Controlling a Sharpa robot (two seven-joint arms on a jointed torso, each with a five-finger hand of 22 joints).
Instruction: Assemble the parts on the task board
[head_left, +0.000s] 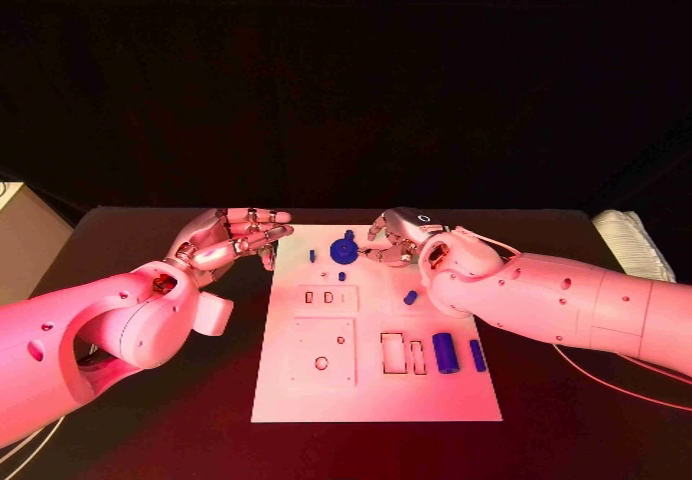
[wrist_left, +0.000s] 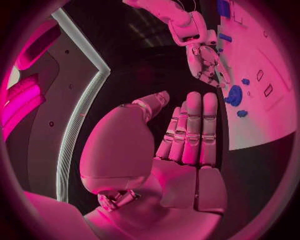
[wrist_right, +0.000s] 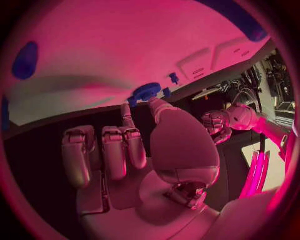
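Observation:
The white task board (head_left: 378, 395) lies in the middle of the black table. A blue round part (head_left: 343, 250) with a knob lies near its far edge. My right hand (head_left: 408, 240) is just beside it. In the right wrist view the thumb and one finger reach the rim of the round part (wrist_right: 147, 91), and the other fingers (wrist_right: 106, 150) are curled; I cannot tell whether it is pinched. My left hand (head_left: 231, 238) hovers at the board's far left corner. It holds nothing, and its fingers (wrist_left: 194, 130) are straight and side by side.
Two small blue pegs (head_left: 312, 256) (head_left: 342, 276) lie near the round part and a blue piece (head_left: 411, 297) lies mid-board. Two blue cylinders (head_left: 446, 353) (head_left: 477, 355) lie at the right, beside rectangular slots (head_left: 394, 352). A square recess (head_left: 323, 352) is on the left.

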